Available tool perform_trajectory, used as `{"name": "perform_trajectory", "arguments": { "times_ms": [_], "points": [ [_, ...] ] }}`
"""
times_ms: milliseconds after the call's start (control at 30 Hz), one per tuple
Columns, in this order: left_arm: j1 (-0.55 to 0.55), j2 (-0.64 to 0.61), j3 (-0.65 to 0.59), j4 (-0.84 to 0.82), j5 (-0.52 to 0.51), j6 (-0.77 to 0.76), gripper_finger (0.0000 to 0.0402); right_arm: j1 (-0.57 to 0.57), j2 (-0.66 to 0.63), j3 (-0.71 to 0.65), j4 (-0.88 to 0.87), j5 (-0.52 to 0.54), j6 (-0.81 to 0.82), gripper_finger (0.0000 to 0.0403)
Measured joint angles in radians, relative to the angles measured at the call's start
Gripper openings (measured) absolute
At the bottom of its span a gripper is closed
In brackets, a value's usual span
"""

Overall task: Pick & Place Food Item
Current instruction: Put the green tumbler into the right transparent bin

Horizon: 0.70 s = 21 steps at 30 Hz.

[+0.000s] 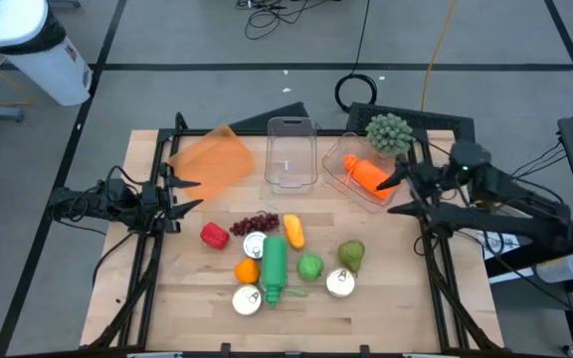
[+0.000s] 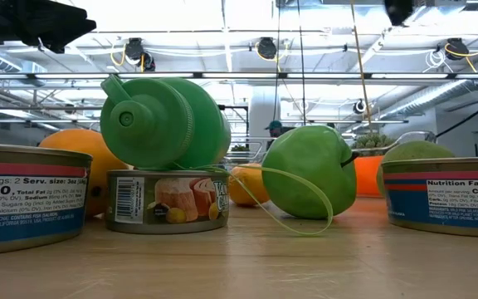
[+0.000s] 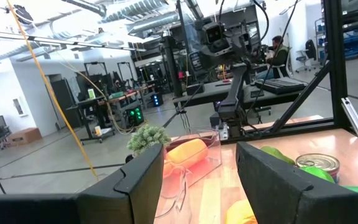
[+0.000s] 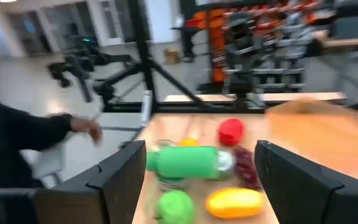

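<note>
Food lies in the middle of the wooden table (image 1: 197, 298): a red pepper (image 1: 214, 235), dark grapes (image 1: 257, 223), a yellow piece (image 1: 292, 231), an orange (image 1: 248, 269), a green apple (image 1: 310, 267) and a green pear (image 1: 352, 254). An orange bottle (image 1: 366, 174) lies in a tilted clear box (image 1: 338, 177) at the far right, and a broccoli (image 1: 388, 132) sits beside it. My left gripper (image 1: 189, 194) is open at the table's left edge. My right gripper (image 1: 394, 195) is open at the right edge, near the orange bottle's box, pointing level across the table toward the food (image 4: 201, 162).
A green bottle (image 1: 274, 264) lies on its side among three cans (image 1: 340, 283). An empty clear box (image 1: 291, 154) and an orange lid (image 1: 215, 159) sit along the far edge. A person's sleeve and hand (image 4: 82, 127) show beyond the table in the right wrist view.
</note>
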Motion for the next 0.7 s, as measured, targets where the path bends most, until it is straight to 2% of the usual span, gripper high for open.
{"name": "perform_trajectory", "arguments": {
  "times_ms": [133,233,367,533,700],
  "points": [
    [0.000,0.000,0.000,0.000,0.000,0.000,0.0214,-0.003,-0.128,0.000,-0.085,0.062,-0.008,0.0277],
    [0.000,0.000,0.000,0.000,0.000,0.000,0.0214,-0.003,-0.201,-0.017,-0.082,0.064,0.017,0.0278],
    [0.000,0.000,0.000,0.001,0.001,-0.003,0.0214,-0.003,-0.311,-0.079,-0.091,0.063,0.026,0.0278],
    [0.000,0.000,0.000,0.036,0.021,-0.100,0.0214,-0.003,-0.470,-0.197,-0.032,0.062,0.113,0.0279],
    [-0.001,0.000,0.000,0.102,0.026,-0.236,0.0214,-0.002,-0.447,-0.247,0.017,0.037,0.160,0.0279]
  ]
}}
